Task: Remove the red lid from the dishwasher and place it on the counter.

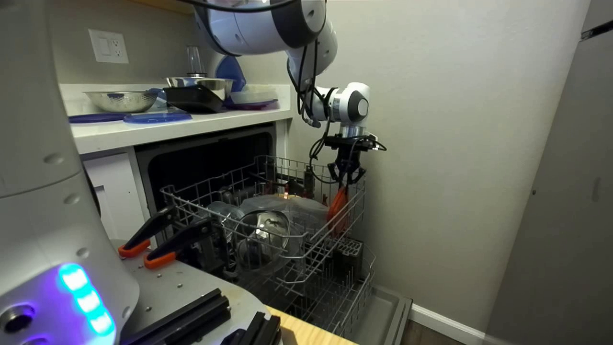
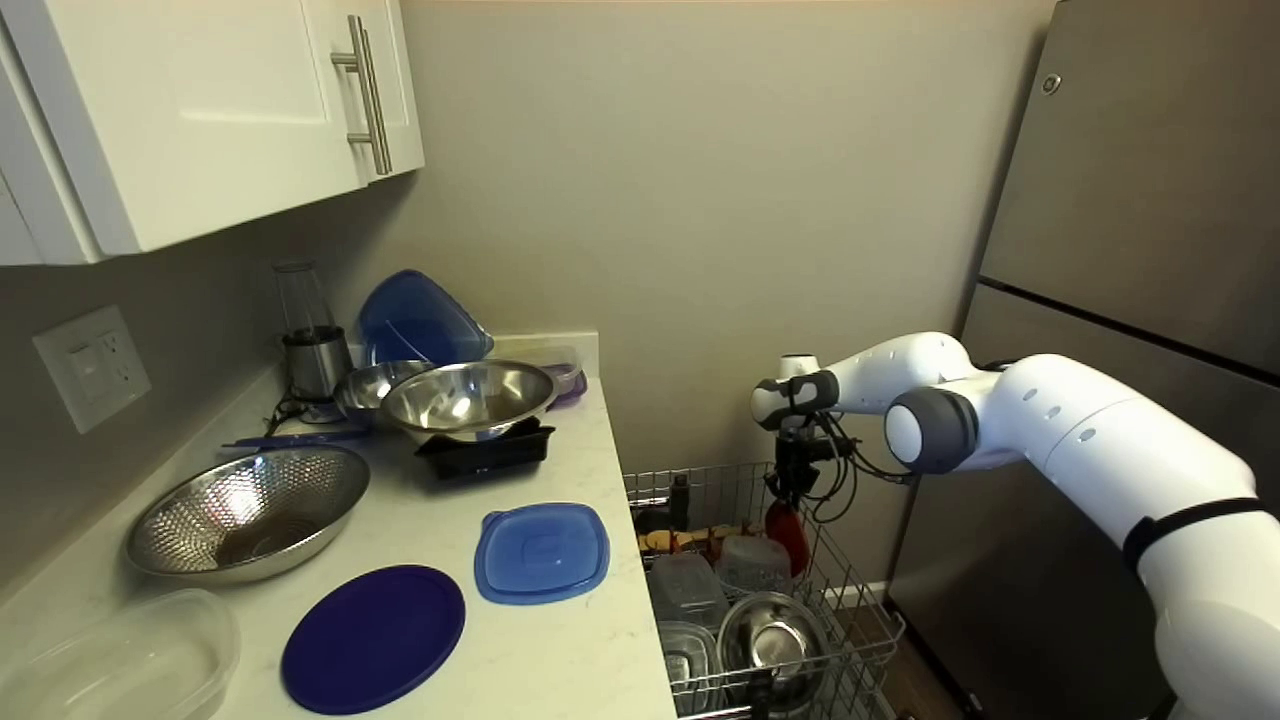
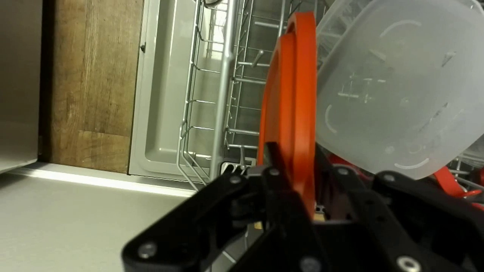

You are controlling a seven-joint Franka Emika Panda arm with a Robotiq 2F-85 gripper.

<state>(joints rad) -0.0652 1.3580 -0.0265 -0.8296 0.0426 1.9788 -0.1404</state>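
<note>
- You have the fingers [image 3: 275, 166] pinching the red lid [image 3: 293, 94], one on each side, close to its upper edge.
- This red lid stands nearly upright inside the wire rack [image 3: 227, 60] of the dishwasher [image 1: 210, 155], with its rim turned to the wrist view.
- To one side of the red lid you see a narrow open strip, then the rack's outer side, and past it the lowered door [image 3: 162, 87].
- To its opposite side, a clear container [image 3: 397, 87] is just beside; I cannot tell if they touch.
- In both exterior views a steel bowl [image 2: 775, 640] rests near the red lid.
- The white surface [image 2: 560, 660] is well apart from the red lid.
</note>
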